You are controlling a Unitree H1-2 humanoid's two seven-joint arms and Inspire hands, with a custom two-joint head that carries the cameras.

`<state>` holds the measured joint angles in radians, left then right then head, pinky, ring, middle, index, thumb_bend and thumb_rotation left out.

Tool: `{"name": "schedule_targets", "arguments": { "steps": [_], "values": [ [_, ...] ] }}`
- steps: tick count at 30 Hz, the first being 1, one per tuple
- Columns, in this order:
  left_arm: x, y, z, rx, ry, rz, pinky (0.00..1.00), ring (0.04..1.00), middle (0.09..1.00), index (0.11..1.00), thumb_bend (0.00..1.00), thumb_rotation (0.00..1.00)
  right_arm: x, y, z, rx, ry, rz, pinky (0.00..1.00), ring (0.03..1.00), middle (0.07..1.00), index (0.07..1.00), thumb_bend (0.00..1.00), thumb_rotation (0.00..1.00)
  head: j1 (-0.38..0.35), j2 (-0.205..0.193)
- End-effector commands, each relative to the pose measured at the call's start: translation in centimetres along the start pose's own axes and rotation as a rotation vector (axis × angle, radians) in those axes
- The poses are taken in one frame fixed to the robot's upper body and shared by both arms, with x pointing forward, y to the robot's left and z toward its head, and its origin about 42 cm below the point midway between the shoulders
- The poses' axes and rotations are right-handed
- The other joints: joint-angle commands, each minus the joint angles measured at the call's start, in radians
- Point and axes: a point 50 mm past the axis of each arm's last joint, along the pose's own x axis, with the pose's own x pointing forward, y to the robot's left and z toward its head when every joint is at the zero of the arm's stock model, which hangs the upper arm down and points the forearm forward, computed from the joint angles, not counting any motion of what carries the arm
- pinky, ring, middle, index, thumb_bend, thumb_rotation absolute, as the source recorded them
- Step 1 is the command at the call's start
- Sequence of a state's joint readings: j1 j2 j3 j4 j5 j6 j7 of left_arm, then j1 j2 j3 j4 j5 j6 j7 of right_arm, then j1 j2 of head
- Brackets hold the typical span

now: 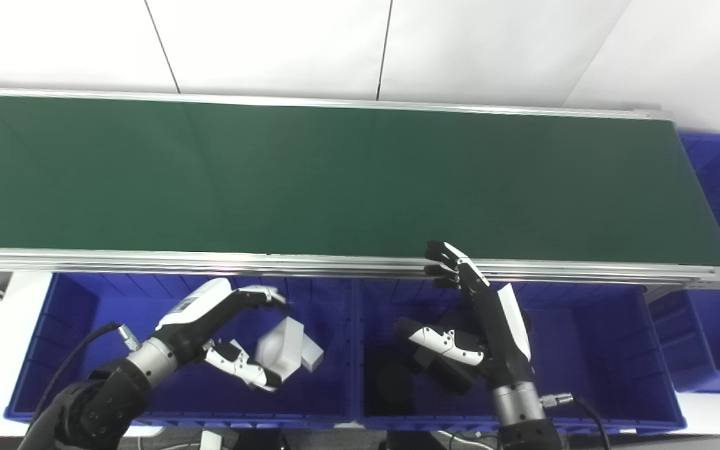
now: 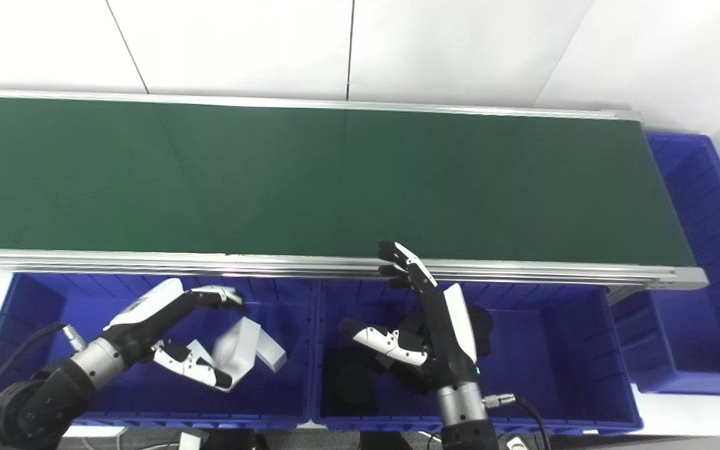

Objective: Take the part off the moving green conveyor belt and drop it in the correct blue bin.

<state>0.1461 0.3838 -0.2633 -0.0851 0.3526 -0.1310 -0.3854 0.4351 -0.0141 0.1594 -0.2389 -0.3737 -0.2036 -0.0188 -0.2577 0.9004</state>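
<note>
Two blue bins sit below conveyor belt (image 1: 335,181) near edge. My left robot hand (image 1: 229,331) over left blue bin (image 1: 54,325), fingers loosely spread round white part (image 1: 288,347); can't tell if touching. My right robot hand (image 1: 479,312) over right blue bin (image 1: 616,350), fingers wide, holding nothing, tips at belt rail. Dark parts (image 1: 397,375) beneath it.

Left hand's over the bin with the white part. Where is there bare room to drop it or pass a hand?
The green belt is bare end to end. In the left blue bin, floor left of the left hand and white part is free. The middle blue bin is crowded with dark parts under the right hand; its right half is bare.
</note>
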Motion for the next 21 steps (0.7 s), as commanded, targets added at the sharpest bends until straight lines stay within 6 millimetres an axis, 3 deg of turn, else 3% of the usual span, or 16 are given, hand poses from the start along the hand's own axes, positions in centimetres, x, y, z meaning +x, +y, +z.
{"name": "schedule_targets", "arguments": {
  "steps": [1,5,8,14,21],
  "values": [
    [0.0,0.1,1.0,-0.134,-0.094,0.126,0.79,0.908,0.958,0.94,0.96,0.39,-0.2,-0.2,0.4,0.002,-0.02,-0.017,0.7,0.756,0.824,0.851,0.74,0.44,0.001,-0.012],
    [0.6,-0.9,2.1,-0.347,-0.205,0.252,0.87,0.929,0.973,0.966,0.97,0.34,-0.3,-0.1,0.2,-0.003,-0.019,-0.013,0.7,0.753,0.821,0.85,0.73,0.44,0.001,-0.029],
    [1.3,-1.9,2.1,-0.459,-0.278,0.296,0.93,0.962,0.983,0.985,0.93,0.32,-0.4,-0.1,0.1,-0.003,-0.013,-0.011,0.7,0.758,0.822,0.851,0.73,0.44,-0.001,-0.035],
    [1.2,-2.3,1.3,-0.508,-0.3,0.321,0.91,0.949,0.964,0.977,0.93,0.26,-0.3,0.3,-0.2,-0.006,-0.018,-0.014,0.7,0.753,0.822,0.849,0.72,0.42,-0.005,-0.057],
    [1.0,-2.6,0.4,-0.514,-0.346,0.332,0.89,0.934,0.939,0.937,0.93,0.22,-0.3,0.8,-0.7,0.007,-0.009,-0.013,0.71,0.756,0.813,0.845,0.74,0.45,-0.062,-0.096]
  ]
}}
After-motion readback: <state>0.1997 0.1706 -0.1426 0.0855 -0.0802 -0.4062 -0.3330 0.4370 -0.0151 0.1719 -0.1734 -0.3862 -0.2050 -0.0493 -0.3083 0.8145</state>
